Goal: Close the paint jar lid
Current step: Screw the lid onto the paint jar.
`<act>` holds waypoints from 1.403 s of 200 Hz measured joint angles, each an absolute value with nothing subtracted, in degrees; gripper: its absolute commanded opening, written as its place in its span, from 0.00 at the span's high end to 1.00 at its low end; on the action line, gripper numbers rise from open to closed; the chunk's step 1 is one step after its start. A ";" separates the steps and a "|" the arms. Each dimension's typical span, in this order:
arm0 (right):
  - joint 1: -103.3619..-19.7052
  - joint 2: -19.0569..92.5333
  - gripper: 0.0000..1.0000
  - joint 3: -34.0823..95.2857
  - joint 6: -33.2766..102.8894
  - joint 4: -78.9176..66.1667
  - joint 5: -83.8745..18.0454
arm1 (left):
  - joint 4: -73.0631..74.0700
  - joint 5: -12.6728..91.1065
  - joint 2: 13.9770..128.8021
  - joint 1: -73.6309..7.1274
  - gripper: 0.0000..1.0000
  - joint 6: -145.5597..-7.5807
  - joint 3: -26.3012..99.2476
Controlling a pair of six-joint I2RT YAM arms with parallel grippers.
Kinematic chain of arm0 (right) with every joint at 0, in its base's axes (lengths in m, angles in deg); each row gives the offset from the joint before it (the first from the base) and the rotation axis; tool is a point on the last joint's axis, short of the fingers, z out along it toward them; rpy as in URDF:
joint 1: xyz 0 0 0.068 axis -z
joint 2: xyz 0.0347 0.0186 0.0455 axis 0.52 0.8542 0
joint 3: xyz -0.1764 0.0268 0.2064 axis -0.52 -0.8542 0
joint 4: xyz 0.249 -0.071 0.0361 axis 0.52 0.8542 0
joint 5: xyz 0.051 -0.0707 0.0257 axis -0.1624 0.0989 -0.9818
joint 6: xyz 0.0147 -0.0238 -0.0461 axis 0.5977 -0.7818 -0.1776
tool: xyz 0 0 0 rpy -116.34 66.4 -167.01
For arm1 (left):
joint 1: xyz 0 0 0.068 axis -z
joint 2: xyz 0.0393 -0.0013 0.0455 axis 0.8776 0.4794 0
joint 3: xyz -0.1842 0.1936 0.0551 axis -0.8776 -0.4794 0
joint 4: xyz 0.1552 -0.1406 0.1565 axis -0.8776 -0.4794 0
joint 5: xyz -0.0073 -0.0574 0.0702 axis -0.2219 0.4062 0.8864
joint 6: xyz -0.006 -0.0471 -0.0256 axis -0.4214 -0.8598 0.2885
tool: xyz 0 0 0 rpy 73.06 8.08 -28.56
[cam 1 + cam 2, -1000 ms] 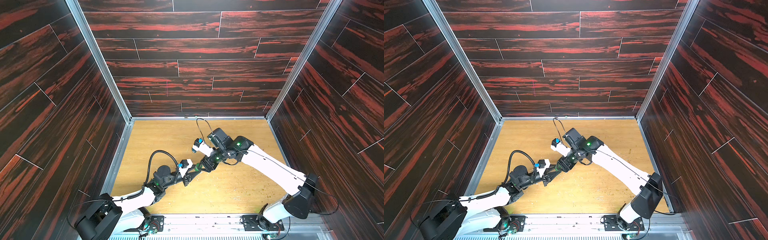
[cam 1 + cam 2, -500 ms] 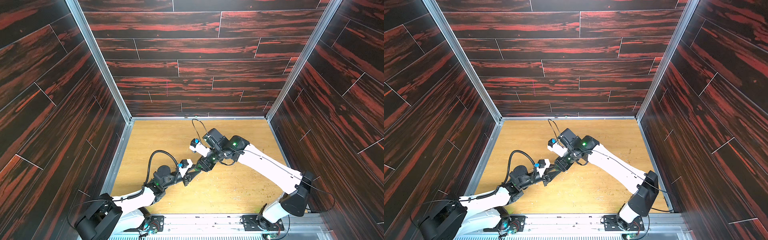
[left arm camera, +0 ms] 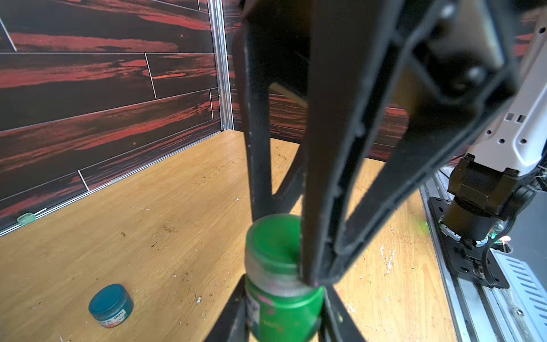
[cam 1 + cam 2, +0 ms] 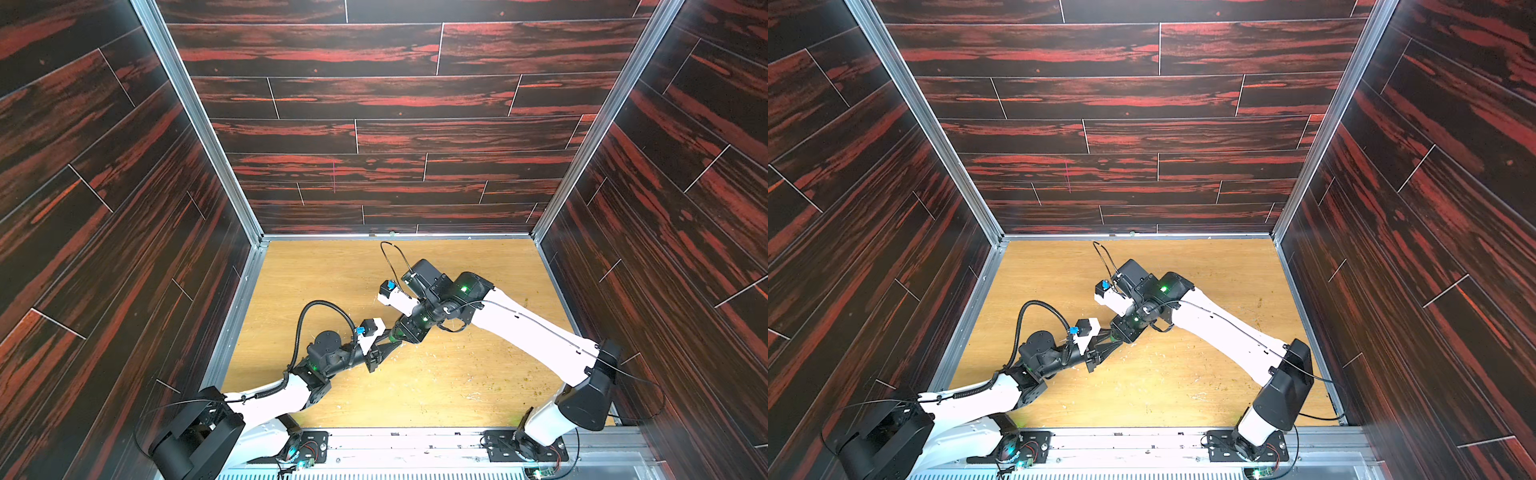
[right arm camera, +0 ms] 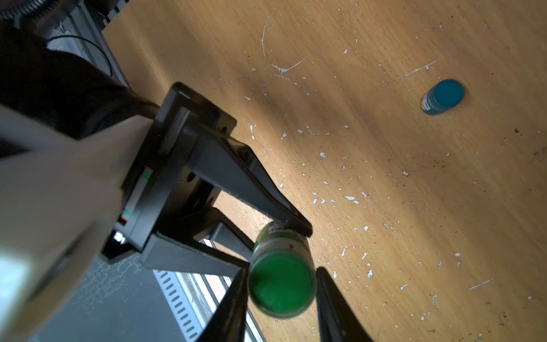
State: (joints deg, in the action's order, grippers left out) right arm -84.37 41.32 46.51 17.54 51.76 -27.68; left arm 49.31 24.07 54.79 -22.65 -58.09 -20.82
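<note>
Dark, red-streaked wall panels (image 4: 374,124) boxed the scene on three sides; the pale wooden desk (image 4: 457,386) lay below them, scuffed and speckled; and over its middle, a shade left of centre, the two arms met nose to nose. The right arm (image 4: 528,332) reached in long from the near right corner; the left arm (image 4: 270,399) came up from the near left, a black cable (image 4: 320,316) looping above its wrist.

Down at the business end, the left gripper (image 3: 284,293) had its jaws clenched on the body of the green paint jar (image 3: 284,316), one finger on each side, a firm hold; the right gripper (image 5: 281,274) came at the jar from above, and its jaws were closing on the lid (image 5: 281,290), fingers either side of that green disc but not yet gripping it. The lid sat on the jar's mouth, with a smeared whitish band (image 5: 278,245) just beneath it; in both top views the jar itself was hidden under the meeting grippers; whether its base touched the desk, I could not tell.

Well apart from the action, a small blue jar (image 3: 111,305) stood upright on the desk with its cap on; a tiny pale green disc (image 4: 391,232) lay at the foot of the far wall; white flecks (image 5: 322,154) dotted the wood around the grip.
</note>
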 measured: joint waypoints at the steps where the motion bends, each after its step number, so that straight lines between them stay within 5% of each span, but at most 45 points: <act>1: -84.37 41.32 0.65 46.51 17.56 51.76 -27.68 | 49.31 24.07 54.79 -22.65 0.73 -58.09 -20.82; 99: -84.41 42.90 0.71 48.24 22.81 52.90 -27.22 | 48.79 25.34 54.79 -22.65 0.73 -57.83 -20.82; 280: -86.62 54.42 0.77 62.01 60.75 62.43 -15.70 | 53.95 33.03 63.07 -22.65 0.73 -55.27 -19.09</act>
State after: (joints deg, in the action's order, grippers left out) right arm -86.62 54.42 62.01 60.75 62.43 -15.70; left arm 53.95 33.03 63.07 -22.65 -55.27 -19.09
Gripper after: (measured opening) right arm 0.339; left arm 0.352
